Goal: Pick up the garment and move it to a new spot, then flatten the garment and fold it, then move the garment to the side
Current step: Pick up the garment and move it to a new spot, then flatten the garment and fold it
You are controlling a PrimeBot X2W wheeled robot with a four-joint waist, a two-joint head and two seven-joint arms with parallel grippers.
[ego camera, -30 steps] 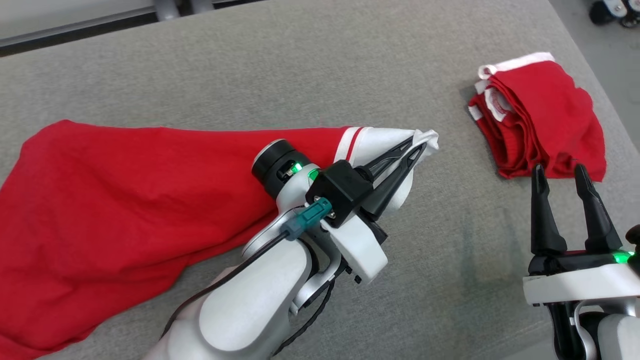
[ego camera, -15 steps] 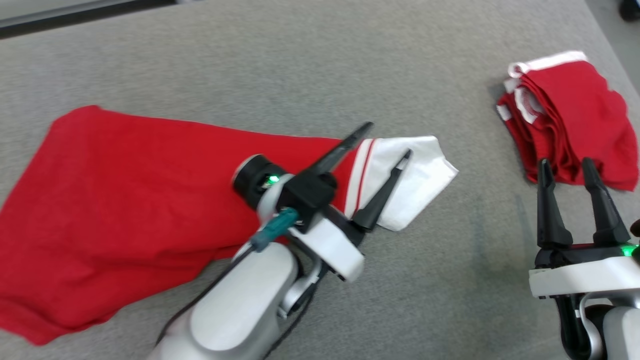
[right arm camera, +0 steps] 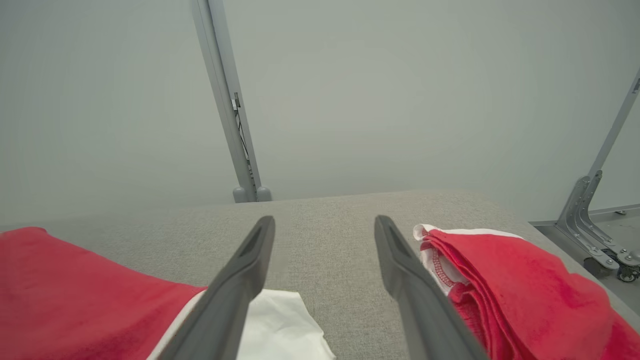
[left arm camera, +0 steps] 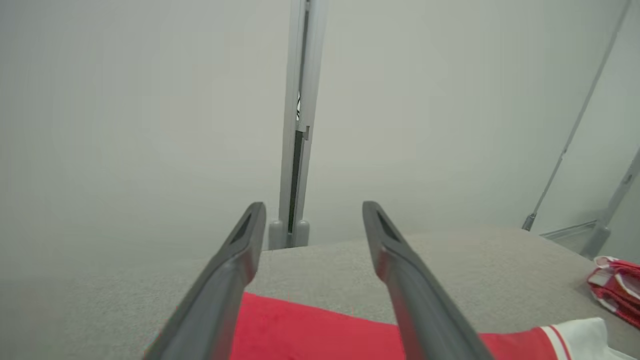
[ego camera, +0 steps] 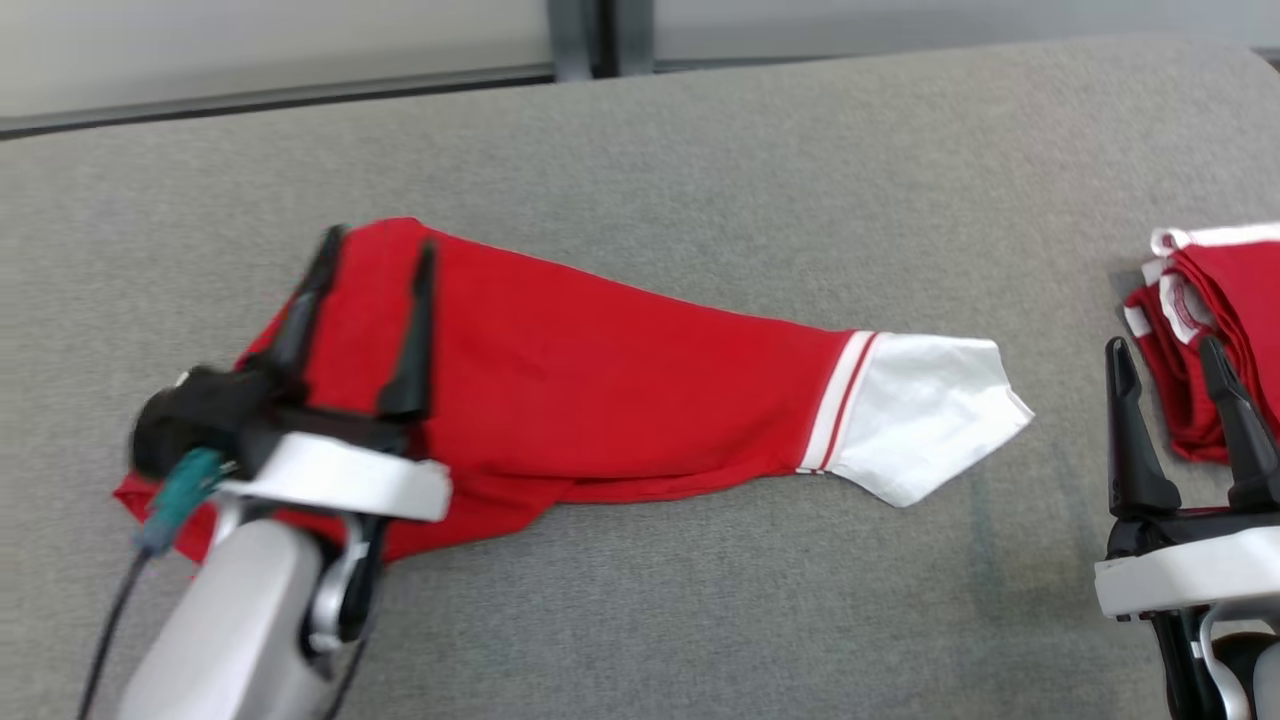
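Left gripper [ego camera: 379, 245]: fingers spread wide, nothing held; poised over left, broad end of red garment [ego camera: 620, 380]. Garment itself: laid out lengthwise on grey padded table [ego camera: 700, 140], mostly flat, tapering rightward past a striped band to white cuff [ego camera: 920, 425]. Right gripper [ego camera: 1163, 348]: fingers wide apart, empty; right of garment's cuff, clear of it. Folded red-and-white clothes pile [ego camera: 1215, 320]: well right of garment, just beyond right gripper's fingertips.

The garment [ego camera: 600, 390] lies on the table [ego camera: 700, 150], its broad end below the fingers of the left gripper [ego camera: 379, 242]. Its sleeve end [ego camera: 920, 415] lies left of the fingers of the right gripper [ego camera: 1164, 347], the folded pile [ego camera: 1225, 300] just right of them.
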